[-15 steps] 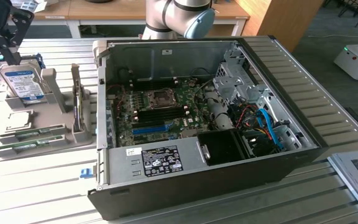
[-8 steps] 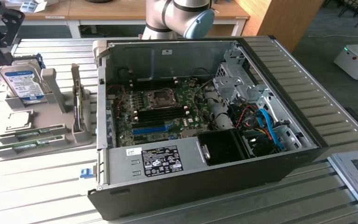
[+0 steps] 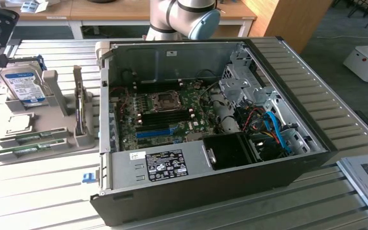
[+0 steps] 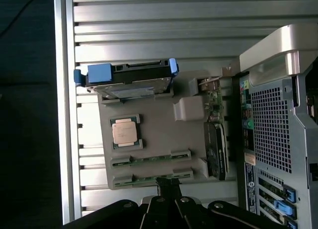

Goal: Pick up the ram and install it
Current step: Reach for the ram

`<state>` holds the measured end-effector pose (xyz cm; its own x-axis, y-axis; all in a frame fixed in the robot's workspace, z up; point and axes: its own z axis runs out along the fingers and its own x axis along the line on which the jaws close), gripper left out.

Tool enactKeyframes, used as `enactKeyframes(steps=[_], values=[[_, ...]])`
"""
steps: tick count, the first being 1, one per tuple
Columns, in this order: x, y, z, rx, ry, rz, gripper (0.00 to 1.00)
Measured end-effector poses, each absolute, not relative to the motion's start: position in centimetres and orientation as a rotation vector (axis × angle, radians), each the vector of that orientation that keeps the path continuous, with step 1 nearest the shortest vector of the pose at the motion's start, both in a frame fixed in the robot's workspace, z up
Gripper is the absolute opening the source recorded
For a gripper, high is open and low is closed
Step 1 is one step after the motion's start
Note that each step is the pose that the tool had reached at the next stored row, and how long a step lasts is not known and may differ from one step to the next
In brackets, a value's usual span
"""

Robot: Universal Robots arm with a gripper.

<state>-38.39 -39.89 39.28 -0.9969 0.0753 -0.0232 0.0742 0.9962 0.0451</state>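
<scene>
exterior view: the ram (image 3: 30, 148) shows as a thin, long green strip, standing on its edge in a holder of the grey tray (image 3: 69, 149). its chips and label are too small to make out. its long axis runs from the exterior view's left to the exterior view's right, the right end a little farther back. a twin stick (image 3: 34, 137) lies parallel just beside it, between the ram and the cpu (image 3: 17, 125). a hard drive (image 3: 23, 86) stands upright at the tray's far end. the tray sits on the slatted metal surface (image 3: 37, 191), just beside the open computer case (image 3: 299, 96), on the exterior view's left of it. the motherboard (image 3: 165, 120) lies exposed inside. the robot arm's gripper is above the far end of the tray.

wrist view: seen from above, the ram (image 4: 144, 179) is a narrow green line with grey clips at both ends, in the tray's outermost slot, farthest from the hard drive (image 4: 129, 85). the twin stick (image 4: 151, 159) is parallel to it, on the side toward the cpu (image 4: 125, 132). the ram's long axis runs across the tray (image 4: 159, 134), one end pointing at the case (image 4: 271, 124). the claw (image 4: 169, 185) is closed, its black fingers pressed together and holding nothing. their tips overlap the ram nearer its end toward the case. how high they stand above it, i cannot tell.
</scene>
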Motion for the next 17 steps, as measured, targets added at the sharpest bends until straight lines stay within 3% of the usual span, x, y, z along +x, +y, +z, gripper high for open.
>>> enactKeyframes(steps=[17], values=[[-38.79, -40.0, 39.28, 0.117, 3.114, 0.069, 0.1]])
